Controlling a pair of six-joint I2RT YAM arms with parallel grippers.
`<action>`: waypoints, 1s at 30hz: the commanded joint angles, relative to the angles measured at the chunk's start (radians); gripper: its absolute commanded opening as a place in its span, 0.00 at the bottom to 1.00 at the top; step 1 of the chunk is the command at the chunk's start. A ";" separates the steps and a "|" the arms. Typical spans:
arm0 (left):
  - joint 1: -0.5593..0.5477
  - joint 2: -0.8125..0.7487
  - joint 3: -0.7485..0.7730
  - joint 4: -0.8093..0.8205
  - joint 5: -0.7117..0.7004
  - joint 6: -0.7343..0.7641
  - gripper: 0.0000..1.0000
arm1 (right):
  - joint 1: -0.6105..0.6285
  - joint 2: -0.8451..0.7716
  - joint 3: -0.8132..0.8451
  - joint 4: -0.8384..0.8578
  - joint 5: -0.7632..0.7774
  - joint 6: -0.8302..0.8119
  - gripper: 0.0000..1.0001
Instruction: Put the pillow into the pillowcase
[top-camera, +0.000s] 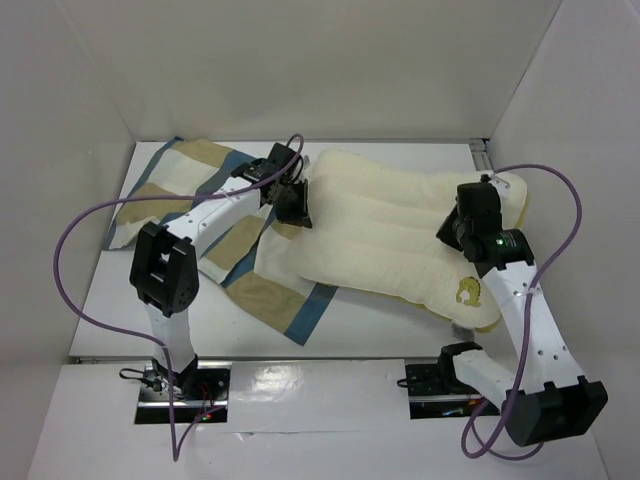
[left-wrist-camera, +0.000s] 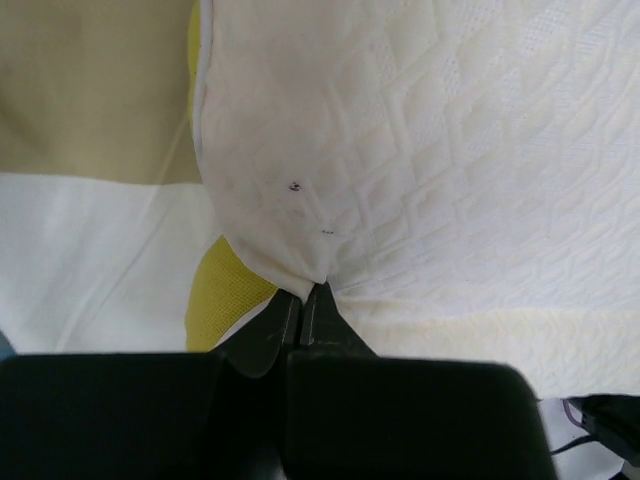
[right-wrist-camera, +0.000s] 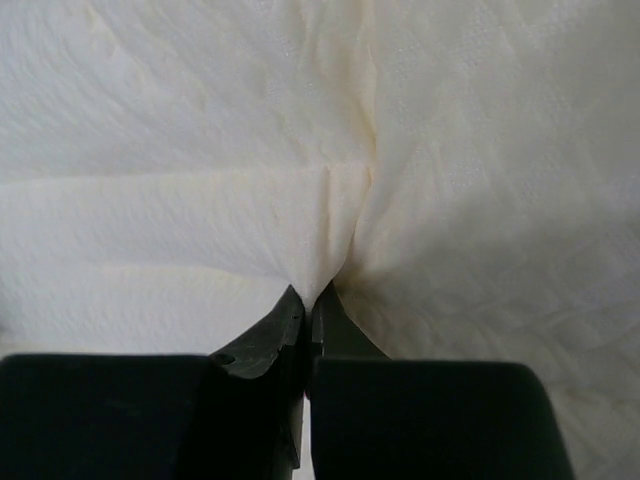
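**Cream quilted cloth pinched in both grippers**

In the left wrist view, the left gripper (left-wrist-camera: 305, 300) has its two dark jaws drawn together on a small fold of white quilted fabric. This fold is at a corner of the large, soft, cream-white rectangular pillow (top-camera: 390, 240). Just beside the pinch a strip of yellow mesh piping (left-wrist-camera: 228, 285) curls out from the cushion's edge. Behind it lie tan and cream panels of the thin checked pillowcase (top-camera: 175, 180), a fabric cover in blue, tan and cream with blue borders.

In the right wrist view, the right gripper (right-wrist-camera: 310, 300) is likewise clamped on a gathered pleat of the same cream cushion. Creases run away from the closed tips, and nothing else fills that view.

From above, the left gripper holds the pillow's far left end and the right gripper holds it near the far right end. The pillow stretches across the middle and right of the white table (top-camera: 100, 310), with a small round yellow logo (top-camera: 467, 291) at its near right corner. Its left end overlaps the pillowcase, which is spread flat across the left side. None of the cushion is inside the cover. Purple cables (top-camera: 62, 260) loop from both arms.
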 joint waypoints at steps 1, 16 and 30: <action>-0.038 -0.051 0.063 0.012 0.052 0.004 0.00 | -0.009 -0.058 0.008 -0.095 0.107 0.007 0.00; -0.180 0.112 0.250 -0.146 -0.119 0.101 0.69 | -0.038 0.062 0.083 0.019 0.018 -0.083 0.92; 0.121 -0.027 -0.099 -0.097 -0.400 0.052 0.75 | 0.560 0.519 0.237 0.194 0.066 -0.103 0.97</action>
